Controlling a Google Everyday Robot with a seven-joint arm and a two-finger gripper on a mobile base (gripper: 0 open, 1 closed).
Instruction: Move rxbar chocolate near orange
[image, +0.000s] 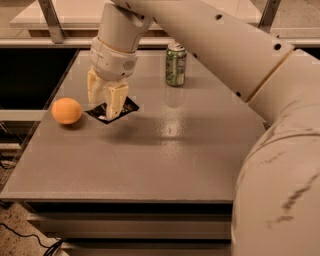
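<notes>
The rxbar chocolate (128, 106), a flat black wrapped bar, is at the left of the grey table (165, 165), partly covered by my fingers. My gripper (105, 105) points down and is shut on the bar, holding it several cm above the table top. The orange (66, 110), round and plain, sits on the table near the left edge, a short gap to the left of the bar and gripper.
A green soda can (175, 64) stands upright at the back middle of the table, right of the gripper. My white arm (225, 55) crosses the upper right of the view. The table's left edge lies just beyond the orange.
</notes>
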